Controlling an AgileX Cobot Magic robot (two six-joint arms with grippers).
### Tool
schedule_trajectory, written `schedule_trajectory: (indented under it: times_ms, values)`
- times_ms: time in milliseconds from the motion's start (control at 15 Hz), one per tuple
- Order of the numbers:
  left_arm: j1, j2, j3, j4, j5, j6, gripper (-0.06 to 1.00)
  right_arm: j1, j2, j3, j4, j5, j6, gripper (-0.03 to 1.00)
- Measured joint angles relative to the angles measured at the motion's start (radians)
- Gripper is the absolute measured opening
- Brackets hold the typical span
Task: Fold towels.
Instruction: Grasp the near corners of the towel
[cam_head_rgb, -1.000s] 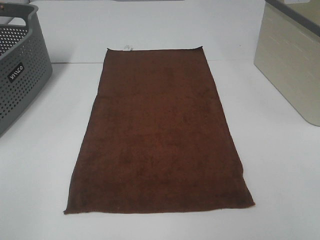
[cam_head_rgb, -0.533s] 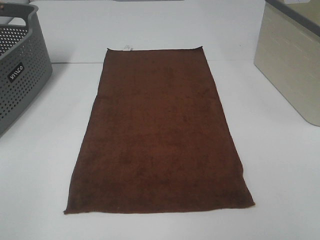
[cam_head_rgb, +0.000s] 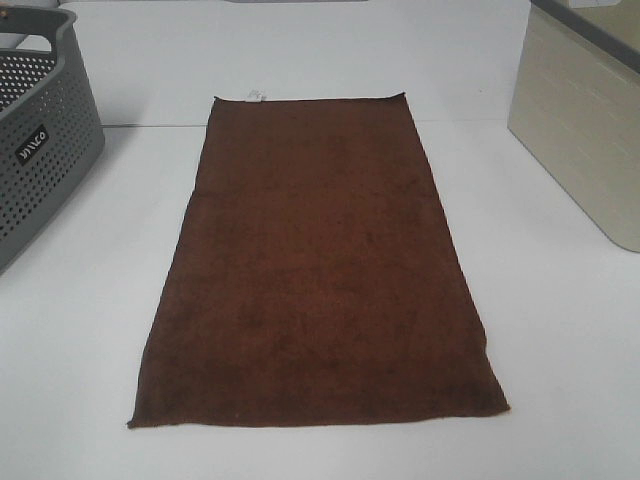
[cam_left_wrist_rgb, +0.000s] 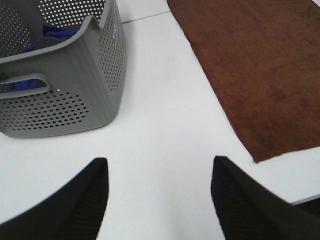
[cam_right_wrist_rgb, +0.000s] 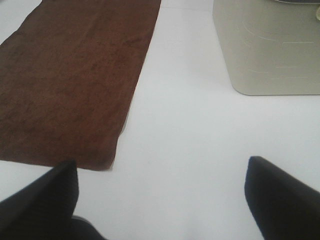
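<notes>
A dark reddish-brown towel (cam_head_rgb: 318, 265) lies flat and spread out on the white table (cam_head_rgb: 560, 330), long side running away from me. A small white tag (cam_head_rgb: 254, 96) sits at its far short edge. The towel also shows in the left wrist view (cam_left_wrist_rgb: 260, 65) and in the right wrist view (cam_right_wrist_rgb: 75, 80). My left gripper (cam_left_wrist_rgb: 157, 172) is open and empty over bare table, between the basket and the towel's near left corner. My right gripper (cam_right_wrist_rgb: 162, 172) is open and empty over bare table, beside the towel's near right corner. Neither gripper shows in the exterior high view.
A grey perforated basket (cam_head_rgb: 40, 130) stands at the far left; in the left wrist view the basket (cam_left_wrist_rgb: 65, 85) holds blue cloth (cam_left_wrist_rgb: 30, 82). A beige bin (cam_head_rgb: 585, 120) stands at the right, and it also shows in the right wrist view (cam_right_wrist_rgb: 270, 50).
</notes>
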Motion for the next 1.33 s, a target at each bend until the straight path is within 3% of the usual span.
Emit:
schedule_trajectory:
  times_ms: [1333]
  values:
    - [0.0, 0.0, 0.0, 0.0, 0.0, 0.0, 0.58, 0.0, 0.0, 0.0, 0.0, 0.0, 0.0, 0.85]
